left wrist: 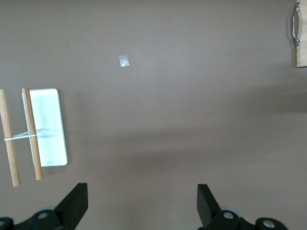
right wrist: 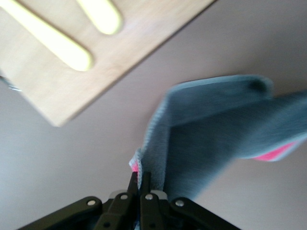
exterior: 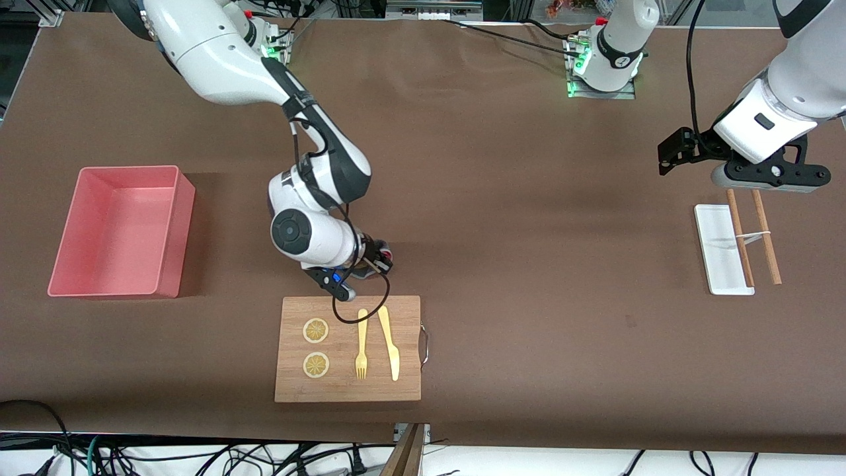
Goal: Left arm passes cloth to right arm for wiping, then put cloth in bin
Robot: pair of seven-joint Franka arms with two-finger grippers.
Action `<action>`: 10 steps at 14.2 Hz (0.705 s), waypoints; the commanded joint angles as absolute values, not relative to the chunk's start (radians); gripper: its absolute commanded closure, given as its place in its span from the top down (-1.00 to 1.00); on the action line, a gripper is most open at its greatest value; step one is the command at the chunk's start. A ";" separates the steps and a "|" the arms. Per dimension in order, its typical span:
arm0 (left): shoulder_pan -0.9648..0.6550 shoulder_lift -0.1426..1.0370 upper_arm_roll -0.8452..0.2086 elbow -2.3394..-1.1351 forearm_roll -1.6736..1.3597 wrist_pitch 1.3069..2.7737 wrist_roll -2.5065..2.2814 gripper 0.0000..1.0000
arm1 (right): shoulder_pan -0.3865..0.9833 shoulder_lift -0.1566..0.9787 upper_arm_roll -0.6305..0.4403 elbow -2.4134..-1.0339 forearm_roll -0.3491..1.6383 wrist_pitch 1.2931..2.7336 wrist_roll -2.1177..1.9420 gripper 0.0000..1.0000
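The cloth (right wrist: pixel 216 129) shows its dark grey face and a magenta-pink edge in the right wrist view. My right gripper (right wrist: pixel 138 176) is shut on one corner of it, and the rest trails over the brown table. In the front view the right gripper (exterior: pixel 340 284) is low at the wooden cutting board's (exterior: pixel 347 370) farther edge, and the hand hides the cloth. The pink bin (exterior: pixel 173 251) stands toward the right arm's end of the table. My left gripper (exterior: pixel 770 177) hangs open and holds nothing over the farther end of a white tray (exterior: pixel 717 248); its fingers (left wrist: pixel 76 203) stand wide apart.
On the cutting board (right wrist: pixel 96 62) lie two lemon slices (exterior: pixel 316 330), a yellow fork (exterior: pixel 361 344) and a yellow knife (exterior: pixel 390 344). A pair of wooden legs is attached to the tray (left wrist: pixel 48 127). A metal handle (left wrist: pixel 294 26) sticks out of the board's end.
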State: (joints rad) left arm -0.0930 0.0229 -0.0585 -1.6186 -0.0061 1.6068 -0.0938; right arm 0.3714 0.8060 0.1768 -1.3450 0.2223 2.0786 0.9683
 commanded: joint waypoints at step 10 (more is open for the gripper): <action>-0.086 0.020 -0.075 -1.617 -0.008 1.601 -0.084 1.00 | 0.285 0.773 -0.102 -1.336 0.110 1.637 0.252 -1.00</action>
State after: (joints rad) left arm -0.0924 0.0231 -0.0781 -1.6188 -0.0061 1.6067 -0.0938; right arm 0.2905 0.7871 -0.0582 -1.3324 0.1232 1.6676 0.3603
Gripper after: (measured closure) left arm 0.000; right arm 0.982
